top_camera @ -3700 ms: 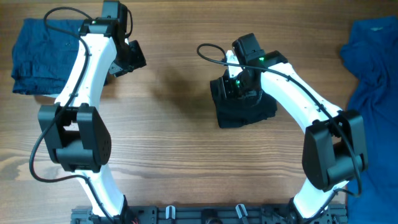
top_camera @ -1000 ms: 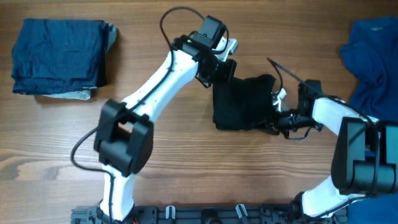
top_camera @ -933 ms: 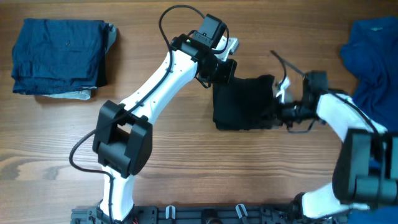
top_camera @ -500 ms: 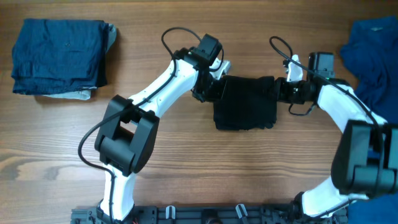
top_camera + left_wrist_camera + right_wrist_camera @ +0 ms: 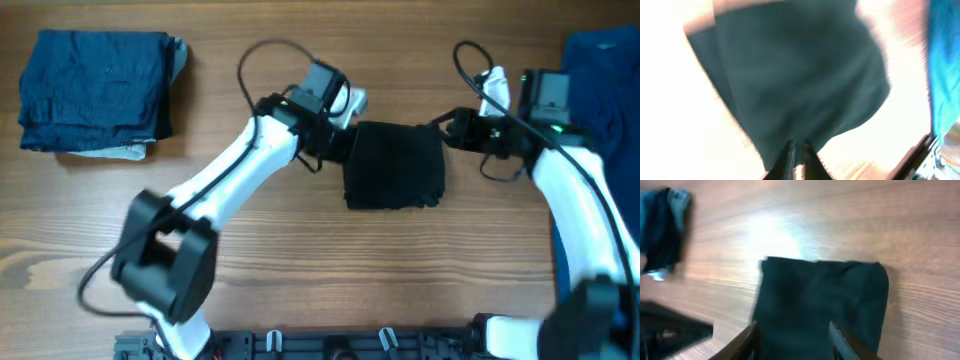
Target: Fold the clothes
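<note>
— Where is the shirt [image 5: 395, 168] from you?

— On the table [image 5: 300, 260], folded into a compact black block, right between my two claws. My left claw [image 5: 336, 142] sits at its upper left edge and my right claw [image 5: 452, 131] at its upper right corner, so the block lies to the inside of both.

— Which is nearer?

— Little in it. The left looks to be touching the edge. The right is just at the corner.

— Are you holding it?

— My right jaws stand apart: the right wrist view shows the fingers [image 5: 840, 334] spread with the block lying ahead between them and nothing pinched. My left fingers are nearly together with a thin slit between them. The left wrist view is too blurred to tell whether any cloth is caught there.

— Does the block have a long axis?

— Hardly. From above it is almost square, its sides running along and across the table. I judge the next move depends on each claw working in on the block from its own side.

— And the other cloth?

— The dark blue pile [image 5: 95, 90] lies well apart to my left, and the royal blue garment [image 5: 600, 90] is beyond my right arm.
</note>
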You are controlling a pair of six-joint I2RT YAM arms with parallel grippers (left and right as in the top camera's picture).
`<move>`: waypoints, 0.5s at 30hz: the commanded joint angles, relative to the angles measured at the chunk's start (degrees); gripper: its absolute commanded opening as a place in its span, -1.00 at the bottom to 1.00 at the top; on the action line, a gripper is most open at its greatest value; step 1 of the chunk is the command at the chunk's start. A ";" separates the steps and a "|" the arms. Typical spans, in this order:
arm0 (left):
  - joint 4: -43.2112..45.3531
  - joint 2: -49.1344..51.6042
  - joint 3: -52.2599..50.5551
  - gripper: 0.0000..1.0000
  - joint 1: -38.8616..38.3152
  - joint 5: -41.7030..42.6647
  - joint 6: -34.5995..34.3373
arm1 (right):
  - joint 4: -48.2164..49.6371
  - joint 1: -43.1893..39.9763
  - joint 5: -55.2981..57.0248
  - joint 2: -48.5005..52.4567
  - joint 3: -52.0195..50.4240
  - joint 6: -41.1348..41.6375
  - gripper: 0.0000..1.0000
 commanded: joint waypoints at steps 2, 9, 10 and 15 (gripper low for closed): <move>6.64 -0.28 0.81 -0.50 0.04 -2.19 1.01 | -10.19 0.42 0.59 -3.45 0.13 -0.35 -0.73; 20.24 14.91 0.81 -0.47 0.00 -1.03 0.33 | -3.10 0.46 -0.57 2.16 -14.19 0.37 -0.81; 20.20 17.07 0.81 -0.48 -0.02 -1.05 0.33 | -0.81 0.46 -0.98 3.74 -17.20 0.55 -0.81; 19.34 23.15 0.81 -0.67 0.20 -1.14 0.35 | 6.78 0.46 2.89 10.45 -26.43 12.41 -0.91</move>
